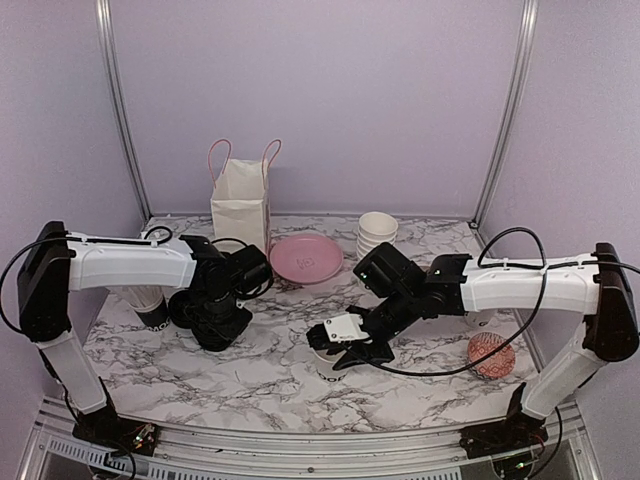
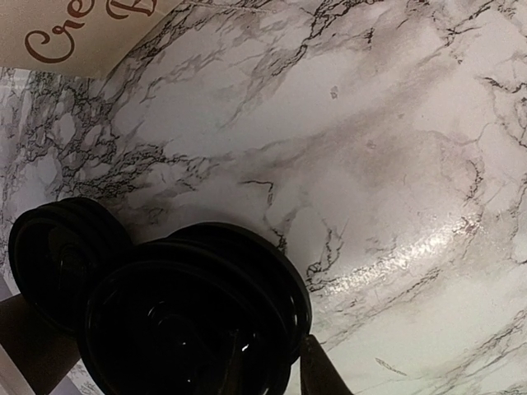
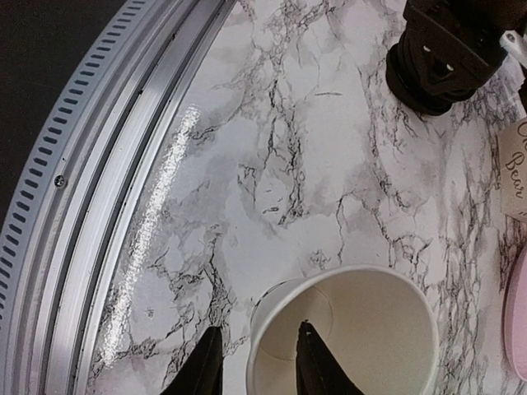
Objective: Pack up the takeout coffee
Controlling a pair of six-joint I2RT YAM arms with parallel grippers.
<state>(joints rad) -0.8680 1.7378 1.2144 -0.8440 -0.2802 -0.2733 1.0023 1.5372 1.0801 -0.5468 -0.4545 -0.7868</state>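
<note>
Lab robot cell, not a real café: lilac backdrop walls (image 1: 320, 90) on aluminium poles (image 1: 120, 110), marble-print tabletop (image 1: 280, 350), aluminium edge rail (image 1: 300, 440), left arm (image 1: 120, 262) and right arm (image 1: 530, 285) bolted on.

Red script on the paper bag (image 2: 74, 33) reads "Cre" and "B" at the left wrist view's upper left, and "Bear" at the right wrist view's right edge.

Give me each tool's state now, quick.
Left tool: at the black lids, partly open, whether closing cannot be told.
Right tool: open, fingers astride the lidless cup's wall.
</note>
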